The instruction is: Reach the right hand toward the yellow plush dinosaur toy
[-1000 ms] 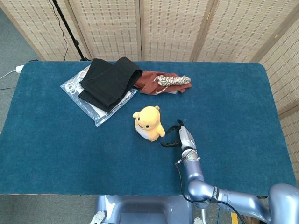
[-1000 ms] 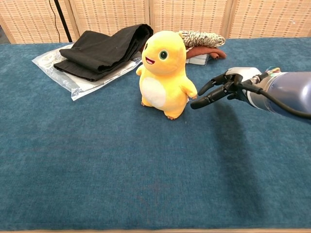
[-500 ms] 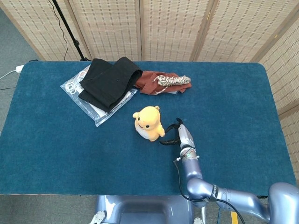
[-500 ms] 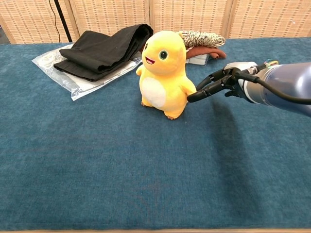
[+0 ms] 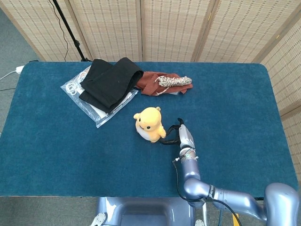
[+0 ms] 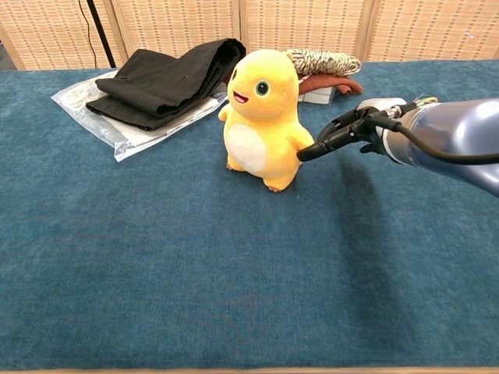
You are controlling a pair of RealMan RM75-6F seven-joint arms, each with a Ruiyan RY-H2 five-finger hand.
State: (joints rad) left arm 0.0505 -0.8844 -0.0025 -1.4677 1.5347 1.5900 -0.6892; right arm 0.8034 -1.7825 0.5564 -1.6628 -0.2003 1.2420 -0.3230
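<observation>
The right arm (image 6: 460,144) enters from the near right edge of the blue table (image 6: 234,280) and runs forward and inward, its forearm nearly level in the chest view; its shoulder end is cut off by the frame in both views. The right hand (image 6: 355,132) is stretched out toward the toy with its dark fingers (image 6: 316,148) extended and slightly apart, holding nothing; the foremost fingertip reaches the toy's near-side arm, and whether it actually presses the plush or stops just short cannot be told from either view. In the head view the right hand (image 5: 178,135) sits just beside the toy, fingers pointing at it. The yellow plush dinosaur toy (image 6: 261,117) stands upright near the middle of the table, long axis vertical, its face and white belly turned toward the robot and a little to the robot's left; from above the toy (image 5: 149,125) still shows its face and belly. Farther back to the left, a folded black cloth (image 6: 168,78) lies on a clear plastic bag (image 6: 117,128), whose contents are hard to make out. Behind the toy, a coil of rope (image 6: 323,61) rests on a rust-red cloth (image 5: 153,82), partly hidden by the toy's head in the chest view. A woven screen (image 5: 164,28) closes the background. The left hand appears in neither view.
</observation>
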